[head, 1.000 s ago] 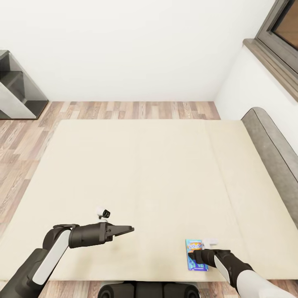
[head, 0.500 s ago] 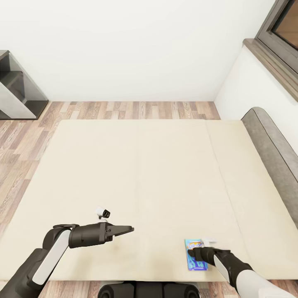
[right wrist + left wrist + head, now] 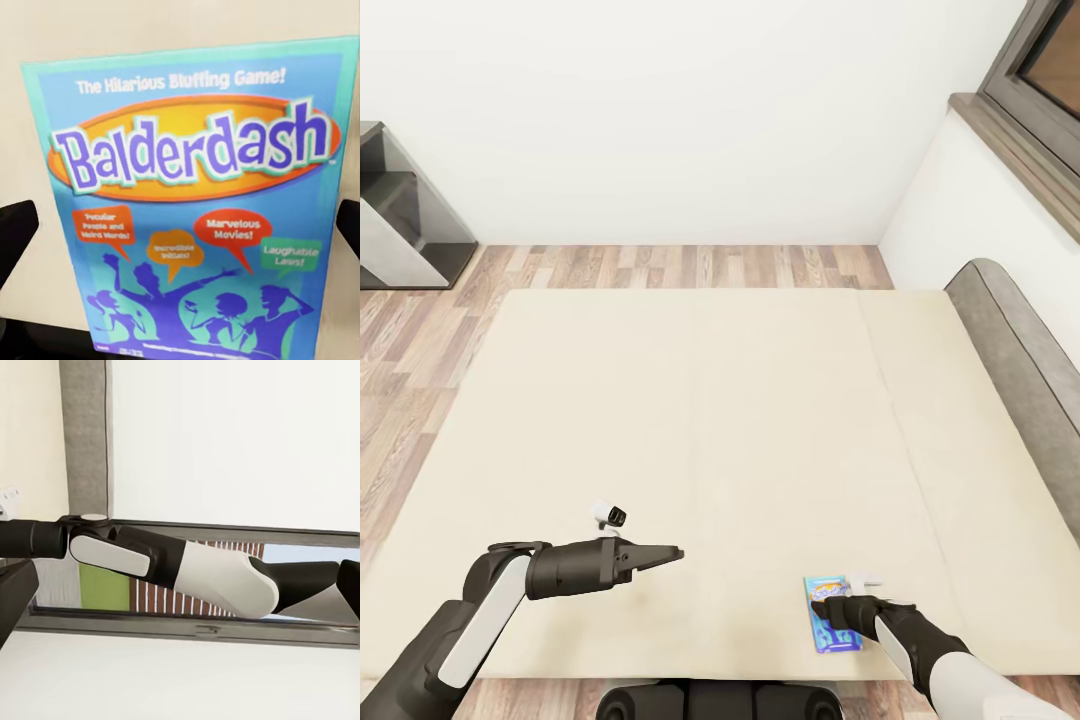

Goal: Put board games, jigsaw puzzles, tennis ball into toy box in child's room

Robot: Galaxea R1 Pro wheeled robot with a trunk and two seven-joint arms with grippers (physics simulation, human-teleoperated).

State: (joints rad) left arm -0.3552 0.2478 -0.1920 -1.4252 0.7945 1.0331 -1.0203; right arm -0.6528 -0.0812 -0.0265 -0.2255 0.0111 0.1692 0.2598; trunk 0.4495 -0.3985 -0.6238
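A small blue board game printed "Balderdash" lies flat near the front right edge of the beige bed. My right gripper hovers directly over it, open, with its dark fingers just outside the box's two long edges. Further left, my left gripper hangs above bare mattress, open and holding nothing, pointing toward my right arm. The toy box, the table and the other toys are out of view.
The grey headboard runs along the bed's right side, under a dark-framed window. A dark grey shelf unit stands at the far left on the wooden floor. A white wall lies beyond.
My right gripper has crept slightly left and closer onto the blue box. The left arm has stayed still. The whole view shifted a touch.
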